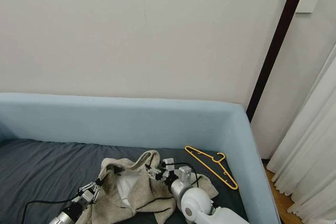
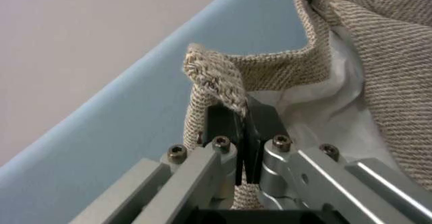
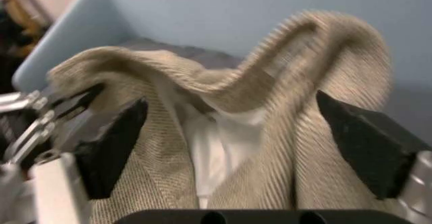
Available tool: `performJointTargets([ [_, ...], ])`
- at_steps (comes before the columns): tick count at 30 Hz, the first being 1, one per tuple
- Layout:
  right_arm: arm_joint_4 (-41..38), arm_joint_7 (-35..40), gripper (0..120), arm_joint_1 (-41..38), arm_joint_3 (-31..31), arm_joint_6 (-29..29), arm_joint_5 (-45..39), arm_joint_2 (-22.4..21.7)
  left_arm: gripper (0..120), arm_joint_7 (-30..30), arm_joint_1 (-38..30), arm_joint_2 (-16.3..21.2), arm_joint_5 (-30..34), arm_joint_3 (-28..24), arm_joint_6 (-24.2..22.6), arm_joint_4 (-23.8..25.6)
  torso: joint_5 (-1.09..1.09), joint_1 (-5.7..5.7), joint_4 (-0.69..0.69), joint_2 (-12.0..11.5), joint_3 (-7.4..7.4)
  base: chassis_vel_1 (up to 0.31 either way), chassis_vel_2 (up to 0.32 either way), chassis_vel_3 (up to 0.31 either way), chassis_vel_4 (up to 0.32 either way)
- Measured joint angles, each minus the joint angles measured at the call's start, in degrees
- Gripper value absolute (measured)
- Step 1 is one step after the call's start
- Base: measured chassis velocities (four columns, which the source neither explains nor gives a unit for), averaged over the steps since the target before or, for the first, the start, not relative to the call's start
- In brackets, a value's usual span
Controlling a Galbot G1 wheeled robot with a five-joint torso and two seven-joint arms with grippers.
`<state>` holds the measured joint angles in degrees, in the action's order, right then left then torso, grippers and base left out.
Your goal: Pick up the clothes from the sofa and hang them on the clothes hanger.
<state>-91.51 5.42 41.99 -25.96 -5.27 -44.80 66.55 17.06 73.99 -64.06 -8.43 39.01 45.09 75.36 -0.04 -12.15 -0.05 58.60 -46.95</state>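
A beige knitted garment (image 1: 137,195) with a white lining lies crumpled on the dark grey sofa seat (image 1: 42,169). My left gripper (image 1: 96,185) is at the garment's left edge. In the left wrist view it (image 2: 242,117) is shut on a fold of the knitted hem (image 2: 214,75). My right gripper (image 1: 154,171) is at the garment's upper right part. Its black pads (image 3: 111,145) stand wide apart, open, with a raised ridge of the knit (image 3: 297,57) between them. An orange clothes hanger (image 1: 212,166) lies flat on the seat near the right armrest.
The light blue sofa back (image 1: 121,119) and right armrest (image 1: 252,177) wall in the seat. A black cable (image 1: 39,204) trails along the left arm. A dark door frame (image 1: 275,40) and white curtains (image 1: 310,161) stand to the right of the sofa.
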Motion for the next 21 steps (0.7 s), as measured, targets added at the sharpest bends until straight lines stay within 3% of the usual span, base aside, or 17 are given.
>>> performJointTargets([
  [4, 2.11, -4.65, 100, -0.27, -3.83, 2.71, 10.27, -0.72, 0, -0.90, 0.46, 0.36, 0.49, 0.27, -0.40, 1.01, -0.01, 0.00, -0.03, 0.00, 0.00, 0.000, 0.000, 0.000, 0.000],
  [9, 2.58, -4.32, 100, -0.31, -8.20, 1.67, 14.27, -1.08, 0, -1.79, 0.71, 0.58, 0.55, 0.58, -0.58, 1.22, 0.00, 0.00, -0.02, 0.00, 0.00, 0.000, 0.000, 0.000, 0.000],
  [14, 2.78, 4.41, 100, -2.27, -13.40, -7.88, 12.79, -0.64, 0, -2.62, 1.10, 0.59, 0.75, 0.94, -0.61, 1.67, -0.01, 0.00, -0.02, 0.00, 0.00, 0.000, 0.000, 0.000, 0.000],
  [21, 5.36, 5.99, 100, -2.99, -15.69, -10.40, 14.06, 0.24, 0, -3.10, 1.17, 0.39, 0.90, 1.02, -0.62, 1.69, -0.01, 0.00, -0.02, 0.00, 0.00, 0.000, 0.000, 0.000, 0.000],
])
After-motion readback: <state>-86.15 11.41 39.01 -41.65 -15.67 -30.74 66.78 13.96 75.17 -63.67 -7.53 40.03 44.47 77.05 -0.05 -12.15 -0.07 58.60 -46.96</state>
